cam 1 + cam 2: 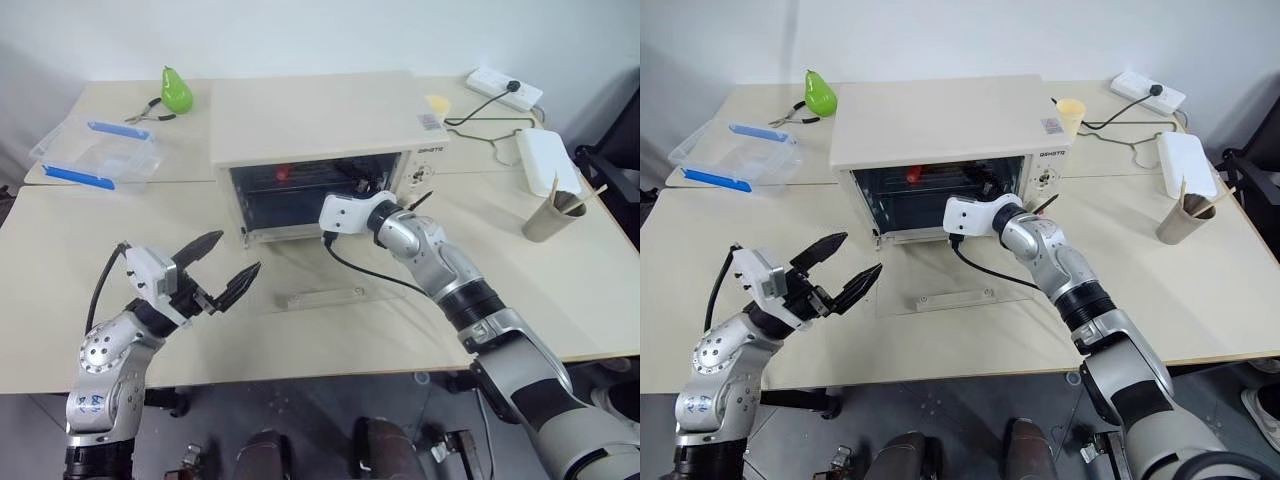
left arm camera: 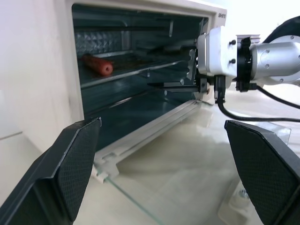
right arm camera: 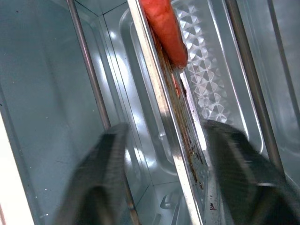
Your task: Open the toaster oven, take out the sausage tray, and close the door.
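**Right end effector at the tray edge inside the open oven**

The cream-white boxy toaster oven [image 1: 320,130] stood on the beige bench [image 1: 60,260], with its clear glass door [image 1: 330,290] lying flat and open in front of it. The right end effector [image 2: 187,70] reached into the cavity. Its fingers [image 3: 234,164] were partly open on both sides of the edge of the shallow silver sausage tray [image 3: 187,140]; I could not tell if they gripped it. The red-orange sausage [image 2: 98,64] lay further in. The left end effector [image 1: 225,270] hovered wide open and empty, apart from the door.
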